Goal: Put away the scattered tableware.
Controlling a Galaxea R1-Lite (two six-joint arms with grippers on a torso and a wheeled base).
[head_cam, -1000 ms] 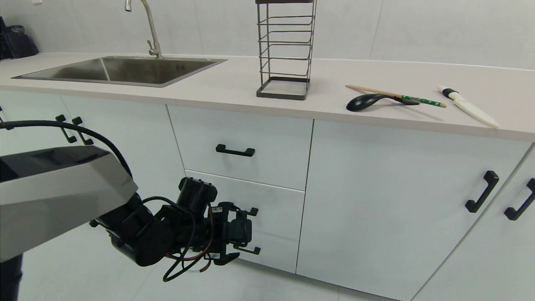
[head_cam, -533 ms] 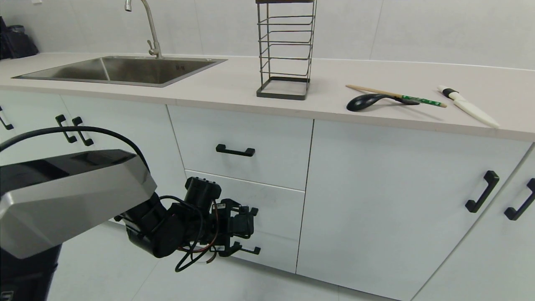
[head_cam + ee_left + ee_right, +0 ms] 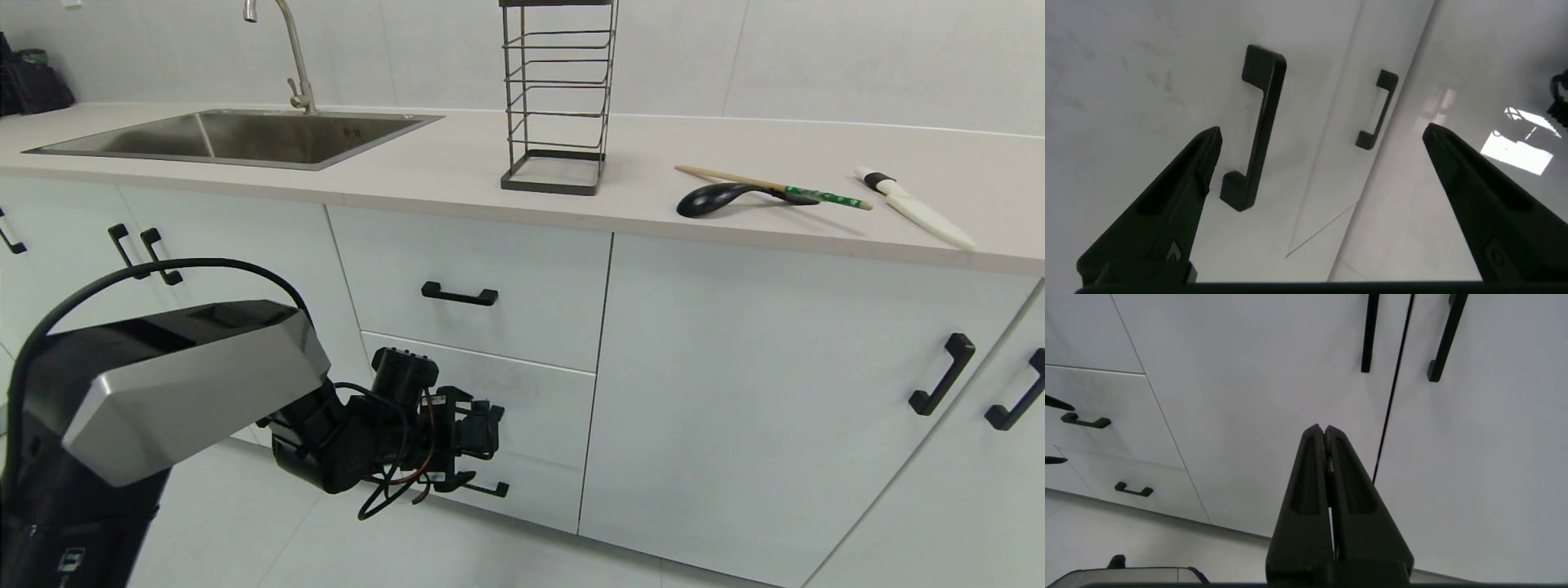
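On the counter at the right lie a black spoon (image 3: pixel 722 198), a pair of wooden chopsticks (image 3: pixel 775 187) with green ends, and a white knife (image 3: pixel 914 209). A tall wire rack (image 3: pixel 557 98) stands mid-counter. My left gripper (image 3: pixel 494 449) hangs open, low in front of the drawers, its fingers one above the other. In its wrist view the left gripper (image 3: pixel 1321 135) frames a black drawer handle (image 3: pixel 1253 126) ahead, apart from both fingers. My right gripper (image 3: pixel 1325 437) is shut on nothing and faces the white cabinet doors.
A steel sink (image 3: pixel 237 135) with a tap (image 3: pixel 286 49) is set into the counter's left end. The upper drawer's handle (image 3: pixel 460 294) and the door handles (image 3: pixel 940 374) stick out from the cabinet front. The pale floor (image 3: pixel 457 555) below is bare.
My left arm's elbow and forearm have swung right, toward the cabinet. The open left gripper has stayed almost in place. Nothing on the counter has moved.
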